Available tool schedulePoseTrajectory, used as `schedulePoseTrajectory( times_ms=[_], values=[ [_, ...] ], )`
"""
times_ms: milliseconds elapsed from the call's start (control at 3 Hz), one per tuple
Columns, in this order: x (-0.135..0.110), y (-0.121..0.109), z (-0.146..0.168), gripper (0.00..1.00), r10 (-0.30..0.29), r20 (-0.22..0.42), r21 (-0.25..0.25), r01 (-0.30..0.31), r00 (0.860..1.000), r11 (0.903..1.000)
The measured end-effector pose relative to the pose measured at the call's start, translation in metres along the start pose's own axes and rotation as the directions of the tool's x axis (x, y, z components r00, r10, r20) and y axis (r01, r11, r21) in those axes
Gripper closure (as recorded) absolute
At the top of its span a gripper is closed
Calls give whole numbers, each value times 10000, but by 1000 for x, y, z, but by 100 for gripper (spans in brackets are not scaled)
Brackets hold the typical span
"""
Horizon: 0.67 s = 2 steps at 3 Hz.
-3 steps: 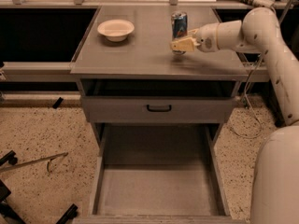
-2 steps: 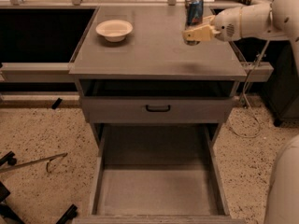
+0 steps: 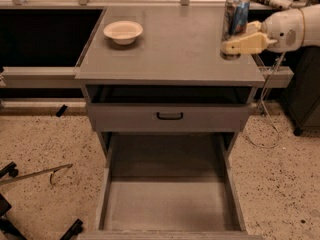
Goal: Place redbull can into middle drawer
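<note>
The redbull can [image 3: 235, 13], slim, silver and blue, is held upright in the air above the right edge of the grey cabinet top [image 3: 175, 44]. My gripper [image 3: 231, 47] reaches in from the right and is shut on the can's lower part, with one cream finger [image 3: 245, 43] across its front. The can's base shows just below the finger, clear of the top. The middle drawer [image 3: 170, 204] is pulled out wide open below, a grey tray with a bare floor, well below and to the left of the can.
A shallow cream bowl [image 3: 123, 31] sits at the back left of the cabinet top. A shut drawer front with a small black handle [image 3: 170, 116] is above the open drawer. Dark equipment [image 3: 15, 204] lies on the speckled floor at left, a cable [image 3: 265, 129] at right.
The gripper has carried the can to the right, from the middle right of the top to above its right edge. The bowl and drawers have not moved.
</note>
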<state>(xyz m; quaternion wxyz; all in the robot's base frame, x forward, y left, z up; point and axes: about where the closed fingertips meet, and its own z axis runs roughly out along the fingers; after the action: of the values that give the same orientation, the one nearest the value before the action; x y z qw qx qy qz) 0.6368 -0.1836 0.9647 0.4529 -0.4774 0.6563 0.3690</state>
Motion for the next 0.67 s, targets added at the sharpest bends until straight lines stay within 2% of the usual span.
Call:
schedulePoseTrajectory(
  times_ms=[333,667],
  values=[
    [37,51,-22,100,641,-685,-688,-688,9956,9953],
    [85,102,-29,100,1219,-2186,-1315,-1530,9682,9794]
  ],
)
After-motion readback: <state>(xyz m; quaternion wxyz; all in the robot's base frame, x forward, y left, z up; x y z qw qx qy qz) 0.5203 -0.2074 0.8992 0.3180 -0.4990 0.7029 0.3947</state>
